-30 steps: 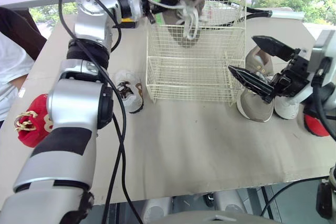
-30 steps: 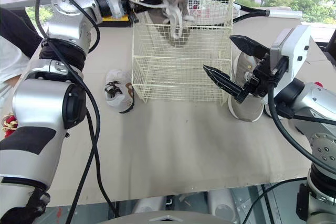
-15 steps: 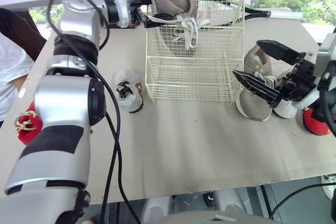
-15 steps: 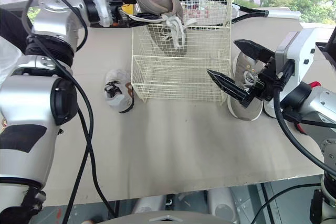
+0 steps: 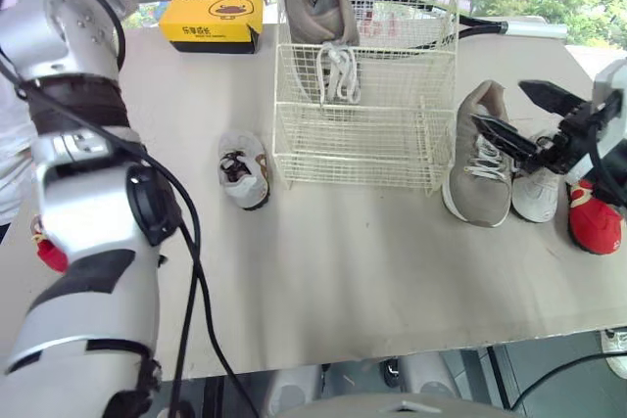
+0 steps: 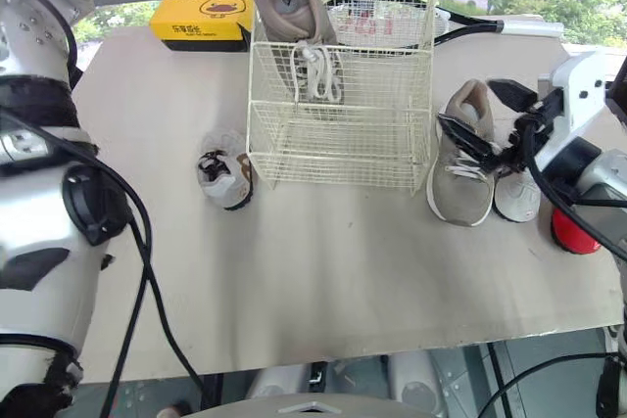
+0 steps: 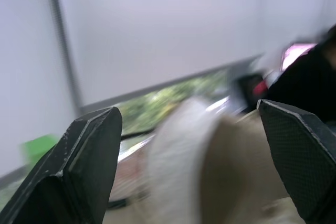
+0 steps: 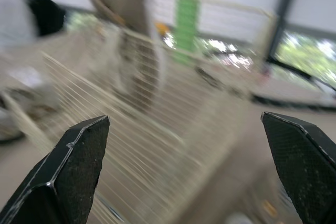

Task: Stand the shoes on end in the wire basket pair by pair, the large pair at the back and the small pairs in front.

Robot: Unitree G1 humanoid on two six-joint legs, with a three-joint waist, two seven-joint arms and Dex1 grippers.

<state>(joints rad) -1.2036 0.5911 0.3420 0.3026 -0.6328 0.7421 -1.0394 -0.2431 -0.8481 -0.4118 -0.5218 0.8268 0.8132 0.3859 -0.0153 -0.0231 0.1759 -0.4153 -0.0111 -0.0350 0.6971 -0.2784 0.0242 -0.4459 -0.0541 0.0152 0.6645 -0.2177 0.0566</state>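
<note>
1. Head views: the wire basket (image 5: 364,134) stands on the table (image 5: 343,271), towards its far side.
   - One large grey shoe (image 5: 312,7) stands on end at the basket's left side, towards the back. Its upper part rises above the rim, and its white laces (image 5: 339,71) hang down inside the wires.
   - The second large grey shoe (image 5: 477,159) lies flat on the table just beside the basket's right side. A small white shoe (image 5: 534,193) is next to it and a red shoe (image 5: 593,224) is further right.
   - A small white-and-brown shoe (image 5: 243,171) lies on the table near the basket's left front corner.
   - A yellow box (image 5: 211,21) sits at the far left of the table.
   - The right gripper (image 5: 500,103) hangs over the second grey shoe and the white shoe. Its two black fingers are spread well apart and grasp nothing.

2. Left wrist view: the left gripper (image 7: 187,107) is spread wide, with one of its fingers (image 7: 86,169) at each side of the frame and nothing between them. A pale rounded shape beyond them is too blurred to name.

3. Right wrist view: the right gripper's fingers (image 8: 76,169) stand far apart and are empty. Beyond them are the basket's wires, blurred, and the upright grey shoe rising at the basket's far end.
</note>
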